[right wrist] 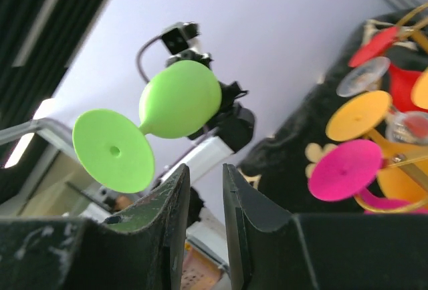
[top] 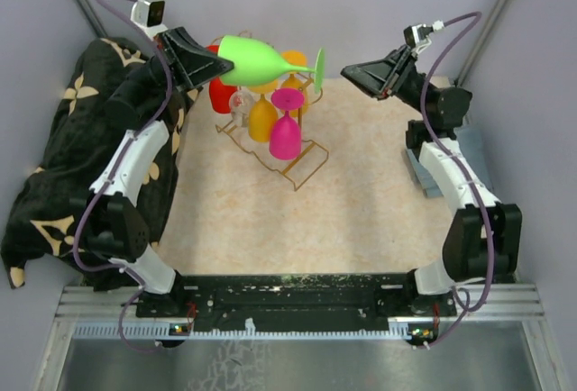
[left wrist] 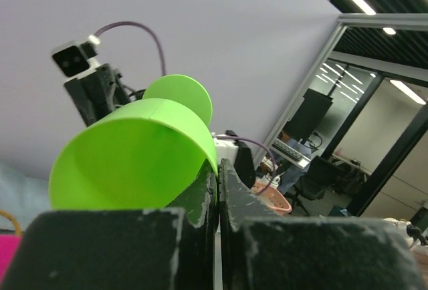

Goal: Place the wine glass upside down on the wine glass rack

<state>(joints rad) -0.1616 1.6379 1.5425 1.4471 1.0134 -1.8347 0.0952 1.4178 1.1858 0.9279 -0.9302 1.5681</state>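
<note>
Sideways, smooth green wine glass (top: 257,59), rim clenched by left tool (left wrist: 218,170), right tool (right wrist: 204,170) parted, thin gold-wire rack (top: 309,168).

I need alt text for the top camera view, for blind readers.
The left gripper holds a green wine glass sideways by its rim above a gold rack of red, orange and pink glasses. The open right gripper hovers near its foot.
</note>
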